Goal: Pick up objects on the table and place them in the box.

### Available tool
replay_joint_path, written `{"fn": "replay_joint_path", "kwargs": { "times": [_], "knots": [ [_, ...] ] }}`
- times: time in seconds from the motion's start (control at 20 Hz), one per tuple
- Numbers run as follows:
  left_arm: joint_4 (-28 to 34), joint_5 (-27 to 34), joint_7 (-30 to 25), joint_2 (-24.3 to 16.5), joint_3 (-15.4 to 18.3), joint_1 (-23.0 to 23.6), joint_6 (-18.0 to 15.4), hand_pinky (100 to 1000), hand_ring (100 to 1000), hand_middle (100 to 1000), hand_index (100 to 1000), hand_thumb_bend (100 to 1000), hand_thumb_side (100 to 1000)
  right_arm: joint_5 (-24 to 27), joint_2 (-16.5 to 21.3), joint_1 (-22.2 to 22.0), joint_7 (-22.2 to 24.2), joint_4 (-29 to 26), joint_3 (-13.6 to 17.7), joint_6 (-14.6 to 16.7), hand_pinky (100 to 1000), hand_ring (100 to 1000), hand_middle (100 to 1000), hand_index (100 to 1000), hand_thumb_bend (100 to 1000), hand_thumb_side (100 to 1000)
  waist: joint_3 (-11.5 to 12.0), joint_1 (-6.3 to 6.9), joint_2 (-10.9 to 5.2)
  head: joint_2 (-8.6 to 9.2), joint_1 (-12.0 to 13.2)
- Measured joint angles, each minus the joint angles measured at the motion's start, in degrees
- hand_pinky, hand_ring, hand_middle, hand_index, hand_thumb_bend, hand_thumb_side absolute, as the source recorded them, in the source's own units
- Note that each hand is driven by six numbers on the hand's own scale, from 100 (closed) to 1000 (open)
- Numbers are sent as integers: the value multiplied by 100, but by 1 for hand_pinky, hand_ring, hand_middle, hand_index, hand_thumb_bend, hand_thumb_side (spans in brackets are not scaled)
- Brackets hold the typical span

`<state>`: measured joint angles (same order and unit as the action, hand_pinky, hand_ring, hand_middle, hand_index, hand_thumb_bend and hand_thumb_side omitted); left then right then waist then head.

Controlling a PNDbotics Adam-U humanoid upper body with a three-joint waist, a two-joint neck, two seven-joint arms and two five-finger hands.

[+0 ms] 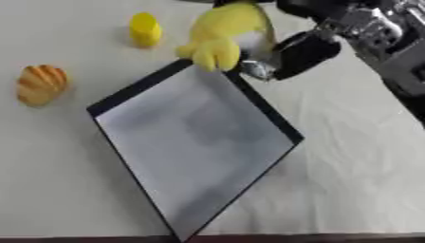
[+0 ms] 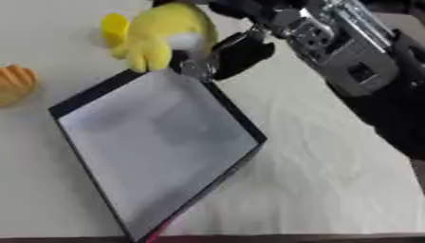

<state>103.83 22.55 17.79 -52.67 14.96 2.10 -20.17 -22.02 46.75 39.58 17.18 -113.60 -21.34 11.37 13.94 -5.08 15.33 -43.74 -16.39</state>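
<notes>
A yellow plush toy [image 1: 224,35] hangs over the far corner of the box [image 1: 195,142], a flat black-rimmed tray with a grey bottom. My right hand [image 1: 299,54] comes in from the upper right and is shut on the plush toy, its fingers curled round the toy's right side. A small yellow cylinder [image 1: 145,29] stands on the table at the far left. An orange ridged object [image 1: 40,84] lies on the table left of the box. My left hand shows in neither view.
The table [image 1: 357,166] is covered with a white cloth, and its near edge runs along the bottom of the views. My right forearm [image 2: 348,52] of silver and black parts crosses the upper right corner.
</notes>
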Motion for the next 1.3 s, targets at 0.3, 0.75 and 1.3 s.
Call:
{"fn": "replay_joint_path", "kwargs": {
  "times": [0.3,0.75,1.3],
  "knots": [
    [-22,106,-111,-84,-123,-172,-6,777,727,758,816,100,715,-344,-466,-160,466,0,-240,-105,781,739,542,681,146,433,100,-2,-25,-27,-152],
    [-27,213,-254,-83,-251,-412,68,777,726,757,815,100,728,-1058,-913,-531,1070,0,-423,-459,791,754,562,684,136,469,265,-3,-25,-41,-319],
    [-28,266,-350,-73,-291,-510,141,777,726,757,815,100,736,-1662,-1089,-617,1577,0,-548,-473,943,983,822,883,364,598,314,-4,-25,-41,-442]
  ]
}}
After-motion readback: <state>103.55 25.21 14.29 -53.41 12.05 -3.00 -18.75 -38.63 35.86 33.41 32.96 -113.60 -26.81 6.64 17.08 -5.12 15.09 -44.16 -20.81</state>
